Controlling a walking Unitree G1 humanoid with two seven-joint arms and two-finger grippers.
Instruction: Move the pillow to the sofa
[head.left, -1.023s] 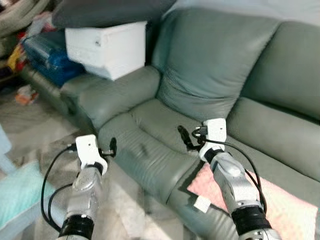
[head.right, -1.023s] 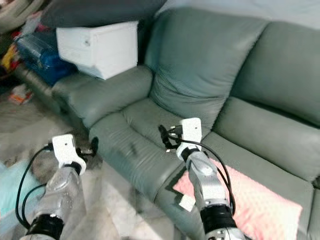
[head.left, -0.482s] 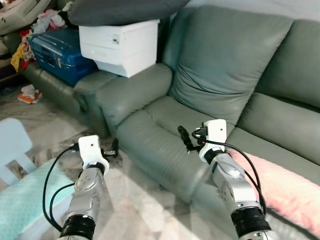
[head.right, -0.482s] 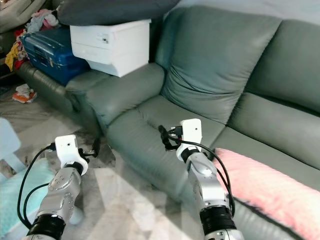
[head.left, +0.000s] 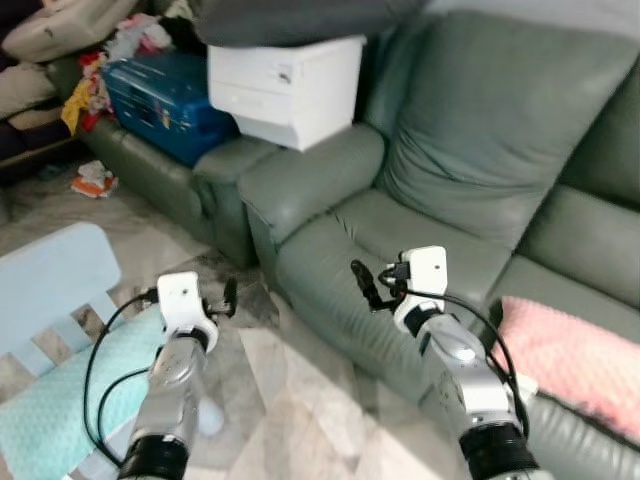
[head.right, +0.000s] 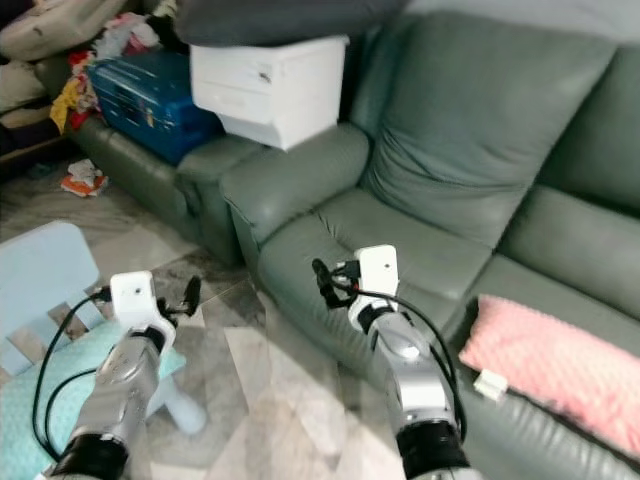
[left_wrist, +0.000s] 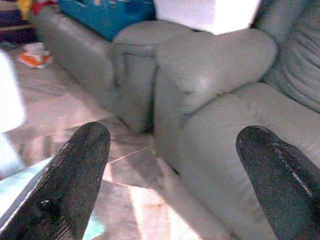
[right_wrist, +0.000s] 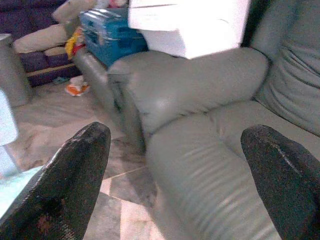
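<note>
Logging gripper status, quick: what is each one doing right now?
Left gripper: jaws open, holding nothing, over the floor beside the sofa.
Right gripper: jaws open, holding nothing, at the sofa's seat edge.

Both my grippers hang in open air, fingers spread, nothing between them. My right gripper (head.right: 322, 283) sits just off the front edge of the sofa (head.right: 420, 235) seat, whose cushion ahead is bare. Farther along the seat lies the pink pillow (head.right: 560, 365). My left gripper (head.left: 228, 297) is over open marble floor (head.left: 300, 400). Beside it on my left stands a pale blue chair (head.left: 55, 285) with a teal pillow (head.left: 60, 410). Ahead, the sofa arm (left_wrist: 210, 60) and a second armrest (left_wrist: 132, 42) meet, topped by a white box (head.left: 285, 85).
</note>
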